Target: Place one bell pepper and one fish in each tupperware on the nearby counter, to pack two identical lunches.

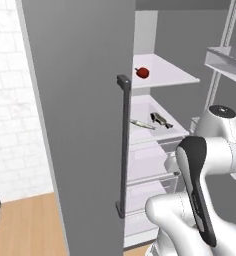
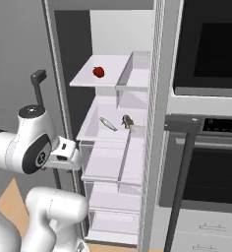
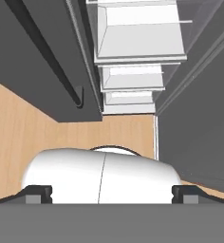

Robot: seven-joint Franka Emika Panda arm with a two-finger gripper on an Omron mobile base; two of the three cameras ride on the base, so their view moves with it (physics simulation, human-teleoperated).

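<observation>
We stand before an open fridge, its grey door swung wide and filling the left half of the left base view, a dark vertical handle running down its edge.

In the left base view a red bell pepper sits on the upper white shelf, at about 1 o'clock from the picture's centre. On the shelf below lie two fish: a slim silvery fish and, just beside it towards 3 o'clock, a darker fish. The two lie near each other, and we cannot tell whether they touch.

The right base view shows the same things from the other side: the bell pepper at 12 o'clock on the upper shelf, the silvery fish and the darker fish close to the picture's centre on the lower shelf. Clear drawers stack beneath them. At 3 o'clock stands a built-in oven with a silvery bar handle.

The claw appears in the hand view, its two small dark fingertips set far apart at the bottom corners, jaws spread wide with nothing between them. That view looks down along the fridge front at the stacked drawers at 12 o'clock and the light wooden floor at 9 o'clock. The claw is well apart from the pepper and both fish.
</observation>
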